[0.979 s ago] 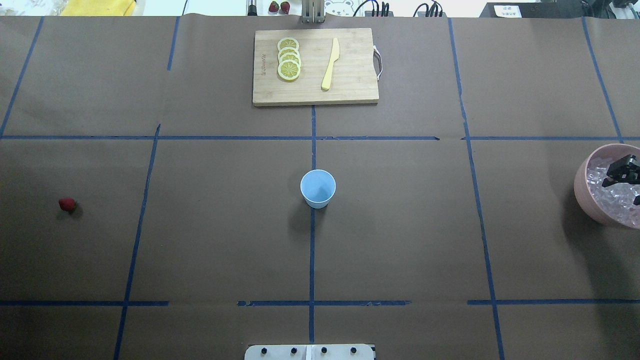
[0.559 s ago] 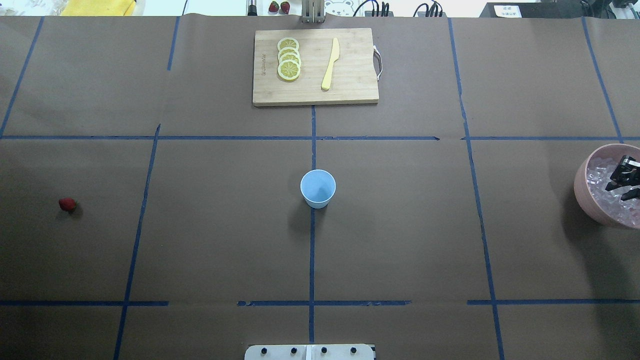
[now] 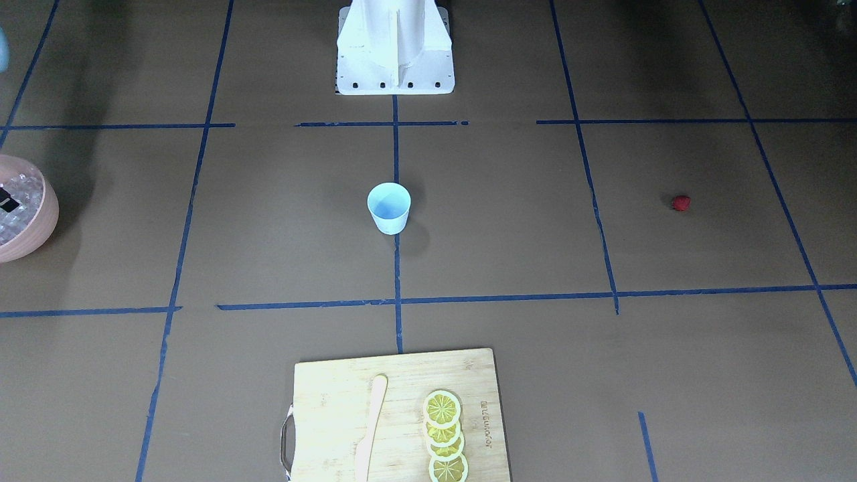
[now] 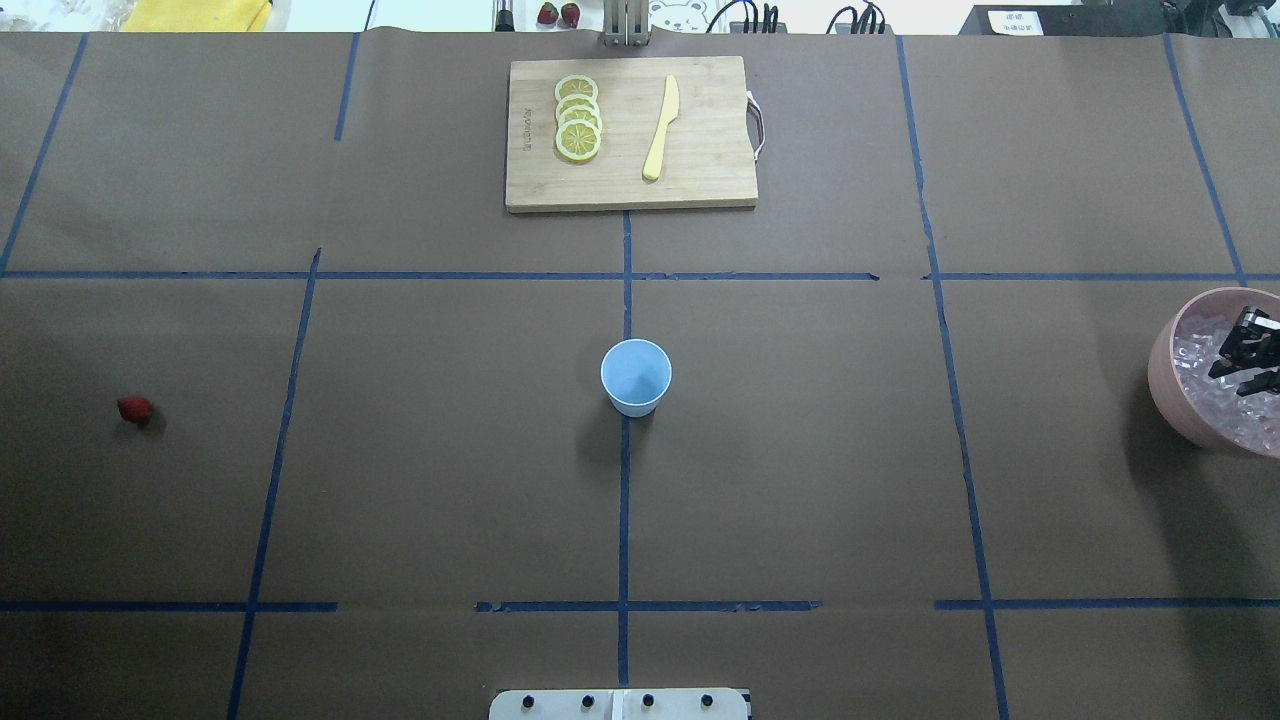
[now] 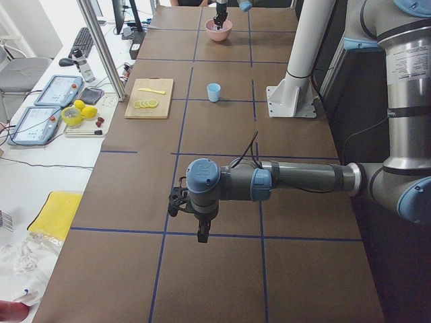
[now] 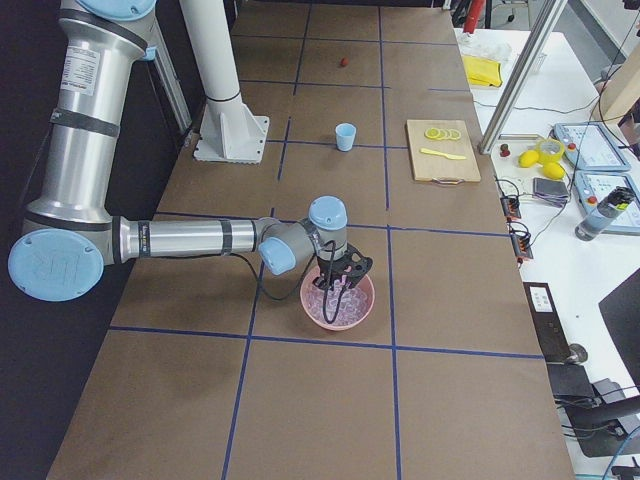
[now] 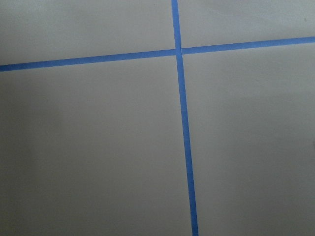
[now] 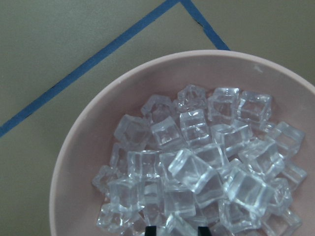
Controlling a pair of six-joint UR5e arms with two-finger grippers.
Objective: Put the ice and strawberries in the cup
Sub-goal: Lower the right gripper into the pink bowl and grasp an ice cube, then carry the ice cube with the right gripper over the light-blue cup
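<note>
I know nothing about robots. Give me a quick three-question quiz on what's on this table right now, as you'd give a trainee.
1. True or false: the cup already holds ice.
2. Fill in: ___ lemon slices lie on the board.
3. The right gripper hangs over: A the cup, B the pink bowl, C the board.
Key: 1 false; 2 four; 3 B.
</note>
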